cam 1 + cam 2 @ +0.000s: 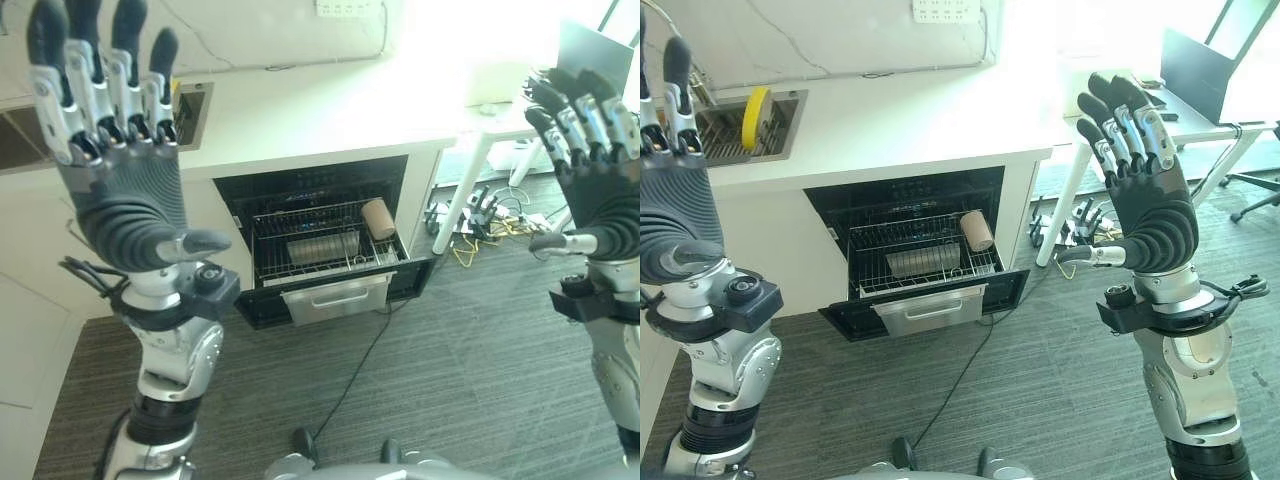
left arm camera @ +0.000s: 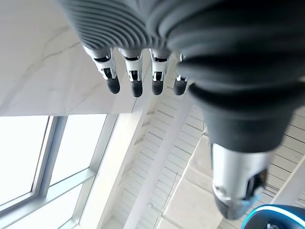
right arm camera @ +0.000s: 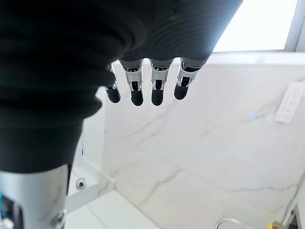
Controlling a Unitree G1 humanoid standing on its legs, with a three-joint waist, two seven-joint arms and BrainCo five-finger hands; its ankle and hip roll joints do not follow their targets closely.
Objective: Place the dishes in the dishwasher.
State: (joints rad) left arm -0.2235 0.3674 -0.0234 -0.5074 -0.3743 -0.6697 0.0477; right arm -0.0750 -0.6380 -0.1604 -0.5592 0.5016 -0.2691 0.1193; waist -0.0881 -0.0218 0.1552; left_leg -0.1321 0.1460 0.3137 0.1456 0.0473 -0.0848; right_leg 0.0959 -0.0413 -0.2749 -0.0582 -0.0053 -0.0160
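The dishwasher (image 1: 910, 250) stands open under the white counter, its wire rack (image 1: 925, 262) pulled out over the lowered door. In the rack lies a tan cup (image 1: 977, 230) on its side. A yellow dish (image 1: 757, 116) stands on edge in the sink (image 1: 740, 128) at the counter's left. My left hand (image 1: 125, 190) is raised high at the left, fingers straight and holding nothing. My right hand (image 1: 1145, 215) is raised at the right, also open and holding nothing. Both hands are far above and in front of the dishwasher.
A white desk (image 1: 1140, 110) with a dark laptop (image 1: 1195, 70) stands to the right, with tangled cables (image 1: 1080, 225) on the floor beneath it. A black cord (image 1: 970, 370) runs across the grey carpet from the dishwasher. A socket strip (image 1: 945, 10) hangs on the wall.
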